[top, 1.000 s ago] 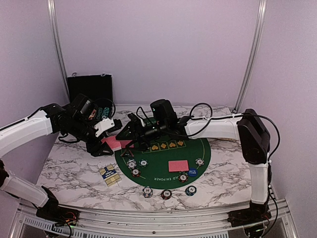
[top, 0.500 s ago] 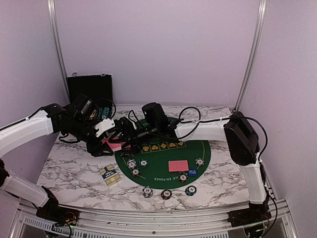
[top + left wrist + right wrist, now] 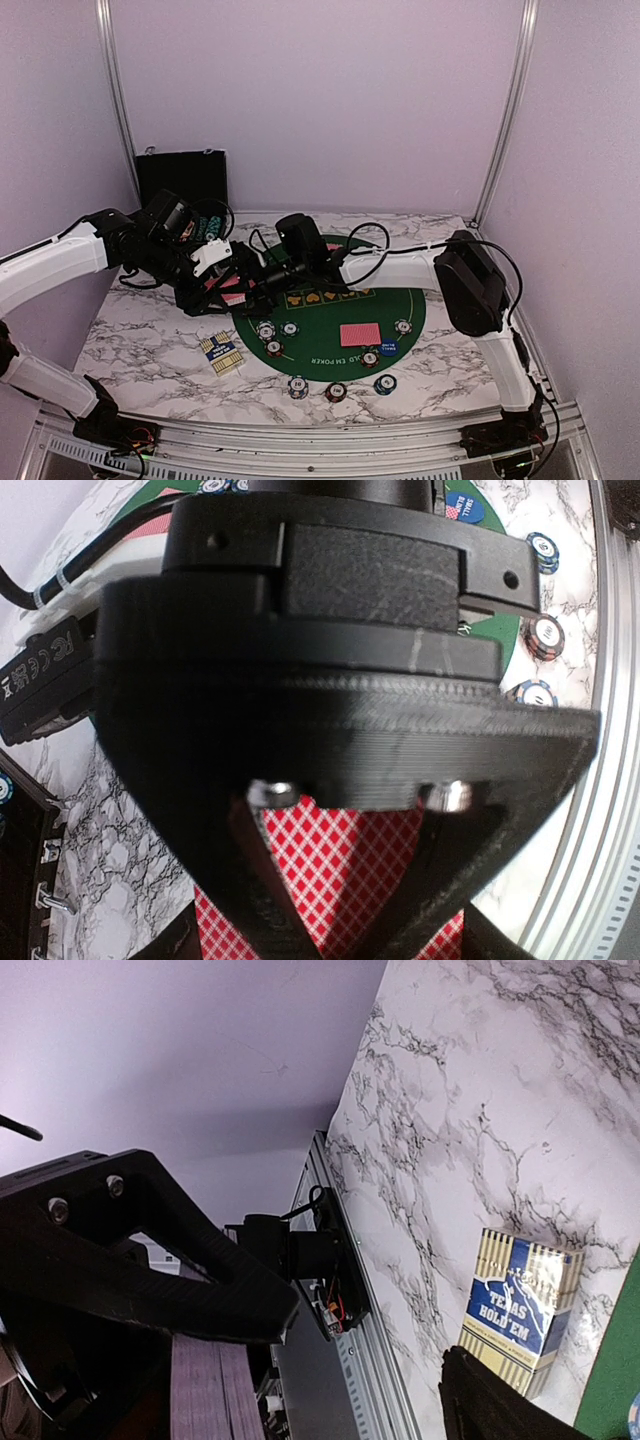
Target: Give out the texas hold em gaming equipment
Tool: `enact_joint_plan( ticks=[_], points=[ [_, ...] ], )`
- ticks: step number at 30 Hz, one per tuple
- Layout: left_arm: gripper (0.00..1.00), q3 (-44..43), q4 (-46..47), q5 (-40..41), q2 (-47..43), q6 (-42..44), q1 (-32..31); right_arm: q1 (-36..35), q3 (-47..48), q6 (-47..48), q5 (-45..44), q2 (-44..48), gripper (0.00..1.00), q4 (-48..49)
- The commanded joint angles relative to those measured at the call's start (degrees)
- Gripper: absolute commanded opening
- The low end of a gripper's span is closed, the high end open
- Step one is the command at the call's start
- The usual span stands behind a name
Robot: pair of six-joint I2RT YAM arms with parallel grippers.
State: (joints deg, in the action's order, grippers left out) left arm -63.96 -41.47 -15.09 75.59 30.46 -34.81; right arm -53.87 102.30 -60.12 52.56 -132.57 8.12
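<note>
**Desk:** What is lying around the arms?

**Photographer:** A blue-and-cream cardboard card box (image 3: 220, 352) is sitting on the white marbled surface (image 3: 140, 340). Beside it, a round green felt mat (image 3: 330, 312) is carrying edge-striped round poker chips (image 3: 290, 328) and flat red-backed cards (image 3: 360, 334). The right arm is lying across the mat's far edge, hiding it.

**Desk:** And the claws?

**Photographer:** The left claw (image 3: 225, 283) is pinching a stack of red, diamond-patterned playing cards (image 3: 340, 865) by the mat's left rim. The right claw (image 3: 246, 282), fingers spread, is crowding it. Ribbed black plastic is filling most of the left wrist view.
</note>
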Motion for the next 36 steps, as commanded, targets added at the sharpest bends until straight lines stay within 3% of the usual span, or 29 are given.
enact_joint_plan(
  ticks=[1, 14, 29, 36],
  points=[
    [0.01, -1.47, 0.24, -0.49, -0.37, 0.19, 0.35, -0.34, 2.40, 0.12, 0.91, -0.52, 0.83, 0.07],
    [0.00, -1.25, 0.17, -0.43, -0.66, 0.22, 0.35, 2.46, -5.05, 3.34, -0.01, 4.83, 0.65, -2.47],
    [0.00, -0.99, 0.20, 0.06, -0.98, 0.38, 0.36, 3.85, -8.32, 5.21, 0.73, 9.97, 0.36, -4.40],
    [0.00, -1.08, 0.20, 0.11, -1.06, 0.55, 0.39, 4.77, -8.83, 7.02, 1.00, 11.51, 0.17, -7.18]
  ],
)
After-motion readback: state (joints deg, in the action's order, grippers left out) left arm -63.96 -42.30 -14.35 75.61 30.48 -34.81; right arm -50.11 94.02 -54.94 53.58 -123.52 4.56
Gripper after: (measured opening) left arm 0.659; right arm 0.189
